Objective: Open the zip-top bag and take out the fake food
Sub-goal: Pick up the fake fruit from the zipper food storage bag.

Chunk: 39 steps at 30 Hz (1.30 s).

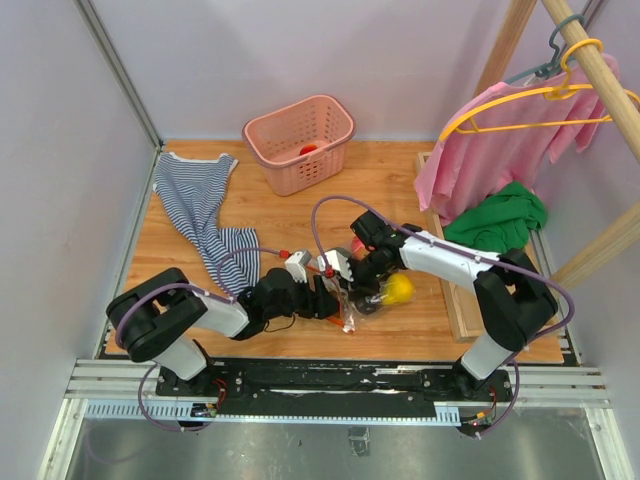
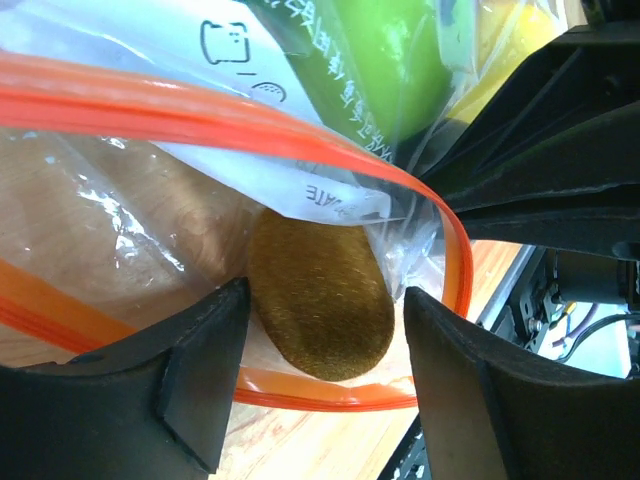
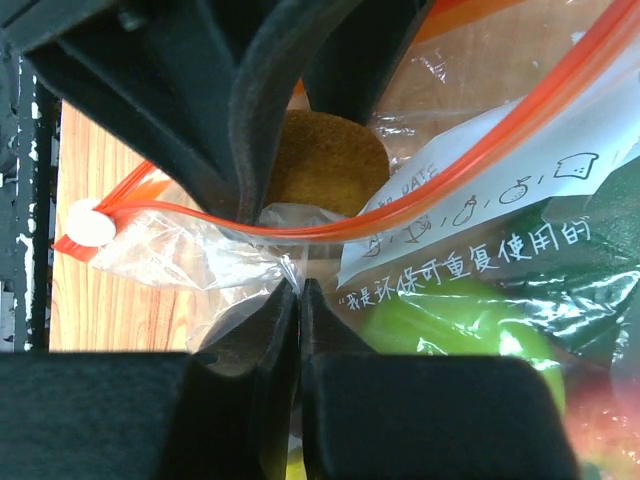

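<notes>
Your overhead view is bright and evenly lit, with only soft shadows on the table [image 1: 390, 190]. In the wrist views you get white glare on the zip-top bag [image 2: 120, 240], and the black fingers [image 3: 230, 400] nearest the lens are blurred.

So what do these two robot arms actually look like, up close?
The left arm and right arm match: chunky black joints joined by smooth white sections. A thin purple cable loops along each. The left gripper and right gripper each have two broad matte-black fingers. I can't make out any lettering on them.
</notes>
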### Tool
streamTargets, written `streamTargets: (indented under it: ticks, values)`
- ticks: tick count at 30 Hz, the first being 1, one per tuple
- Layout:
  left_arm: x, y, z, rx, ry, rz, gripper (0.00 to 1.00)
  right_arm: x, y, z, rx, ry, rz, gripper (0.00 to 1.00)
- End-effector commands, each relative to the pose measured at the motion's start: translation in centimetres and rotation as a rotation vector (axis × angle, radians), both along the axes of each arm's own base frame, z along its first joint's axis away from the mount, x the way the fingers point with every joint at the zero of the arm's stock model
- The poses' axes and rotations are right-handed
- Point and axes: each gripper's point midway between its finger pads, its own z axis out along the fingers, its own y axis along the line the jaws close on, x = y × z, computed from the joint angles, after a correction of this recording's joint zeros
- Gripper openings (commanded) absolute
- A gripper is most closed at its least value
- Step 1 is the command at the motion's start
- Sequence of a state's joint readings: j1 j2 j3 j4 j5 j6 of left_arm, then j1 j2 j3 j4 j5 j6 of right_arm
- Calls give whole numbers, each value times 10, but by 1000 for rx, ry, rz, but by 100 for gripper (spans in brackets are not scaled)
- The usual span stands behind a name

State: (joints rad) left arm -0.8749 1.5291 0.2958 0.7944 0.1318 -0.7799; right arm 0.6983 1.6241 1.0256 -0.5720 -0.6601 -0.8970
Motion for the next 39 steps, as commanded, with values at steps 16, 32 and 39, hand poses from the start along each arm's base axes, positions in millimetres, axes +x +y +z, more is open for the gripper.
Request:
streamTargets:
  ticks: [16,32,39]
  values:
    - [-11,6,-34,62,87,-4,72,2,15,-13,-29,158,-112,1]
    - [-5,26,-22,132,31,56,48,9,16,-5,-26,139,-142,1]
    - [1,45,-17,170,-7,129,35,14,11,-2,-28,110,-154,1]
